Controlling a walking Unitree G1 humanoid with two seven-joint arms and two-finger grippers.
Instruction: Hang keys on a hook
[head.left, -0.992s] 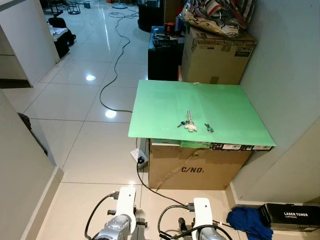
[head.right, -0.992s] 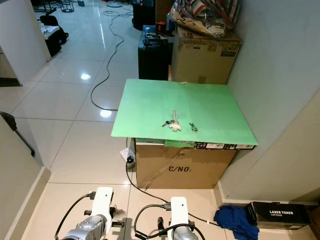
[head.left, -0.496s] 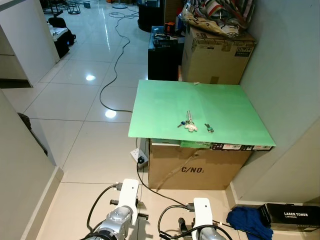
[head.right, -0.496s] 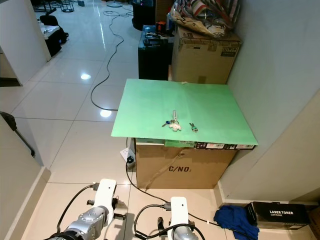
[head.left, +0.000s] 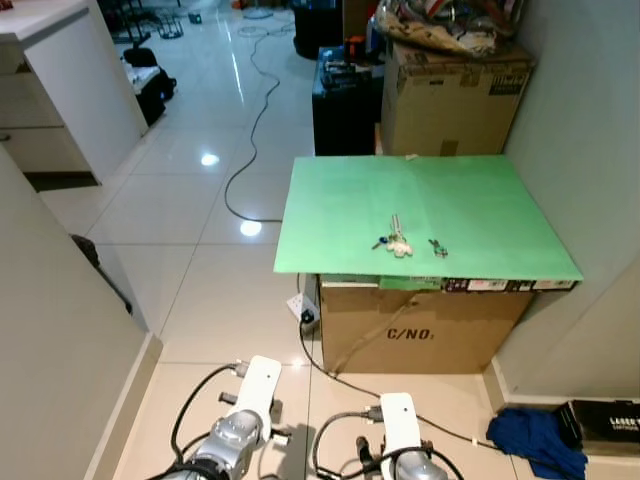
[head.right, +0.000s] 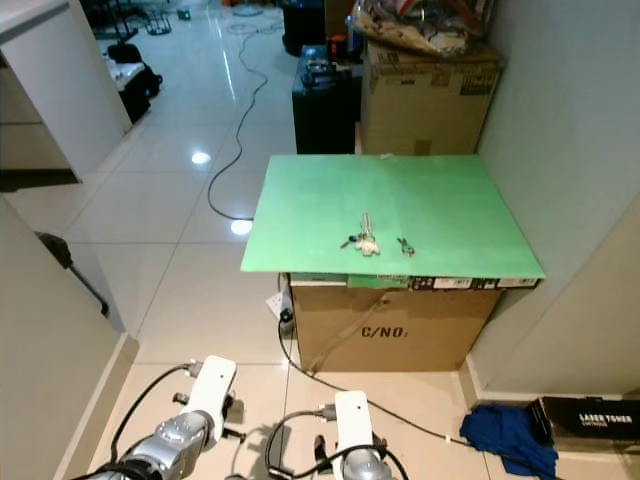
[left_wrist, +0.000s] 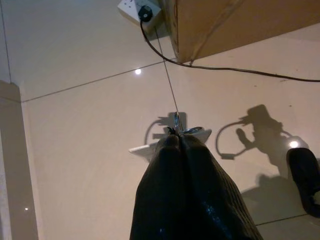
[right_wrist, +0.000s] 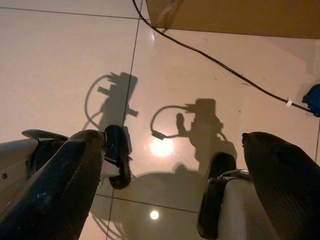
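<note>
A bunch of keys (head.left: 395, 241) with a pale fob lies near the front edge of a green board (head.left: 340, 210) that tops a cardboard box (head.left: 420, 335). A smaller key (head.left: 437, 246) lies just to its right. Both arms hang low in front of the box, the left arm (head.left: 243, 420) and the right arm (head.left: 398, 450) above the floor tiles. In the left wrist view my left gripper (left_wrist: 175, 141) points at the floor with its fingers pressed together, holding a small white piece with a metal hook. My right gripper (right_wrist: 172, 137) stands open over the tiles, its fingers (right_wrist: 75, 165) wide apart.
A white power strip (head.left: 303, 313) and a black cable (head.left: 345, 380) lie on the floor by the box. A blue cloth (head.left: 535, 440) and a black toner box (head.left: 605, 425) sit at the right wall. A white wall panel (head.left: 50, 330) stands close on the left. A black case (head.left: 345, 100) and a large carton (head.left: 455, 95) stand behind.
The camera has shifted, so the box and board now sit further right in the picture. My left arm has come up and forward a little. The keys lie where they were.
</note>
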